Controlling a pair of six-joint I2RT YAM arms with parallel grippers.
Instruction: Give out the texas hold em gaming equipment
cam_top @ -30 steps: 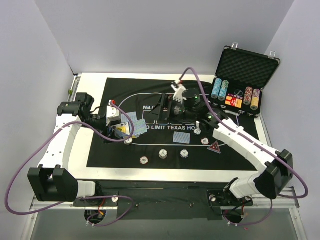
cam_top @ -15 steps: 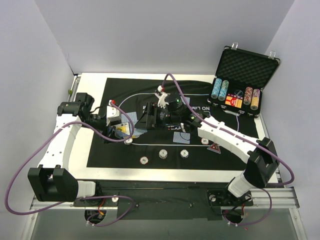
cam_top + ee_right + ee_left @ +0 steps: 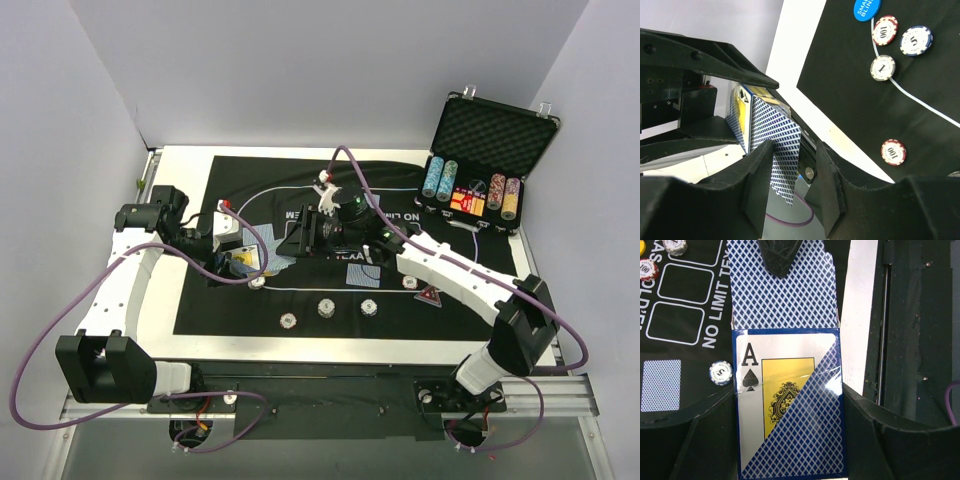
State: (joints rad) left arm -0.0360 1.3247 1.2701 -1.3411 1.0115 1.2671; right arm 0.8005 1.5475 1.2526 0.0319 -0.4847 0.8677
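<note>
Blue-backed, with an ace of spades showing on its face, the deck (image 3: 775, 365) is clamped between the two fingers of the left pincer (image 3: 788, 405), at the left edge of the mat (image 3: 210, 315). The frame cuts off the deck's near end. One card (image 3: 782, 145) sticks out past the deck's far end, and the right pincer (image 3: 792, 150) is at it. Its gap is narrow and the card runs through it. In the left wrist view one fingertip (image 3: 778, 257) lies over the card and the other is hidden. I cannot tell whether the card is truly pinched.

Another card (image 3: 362, 277) lies flat on the mat, with chips (image 3: 327, 307) in a loose row nearby and a red triangle (image 3: 431, 296) to their right. From above, the right arm (image 3: 450, 275) hides part of the mat's lettering. A blue disc (image 3: 866, 8) is cut off at the top of the right wrist view.
</note>
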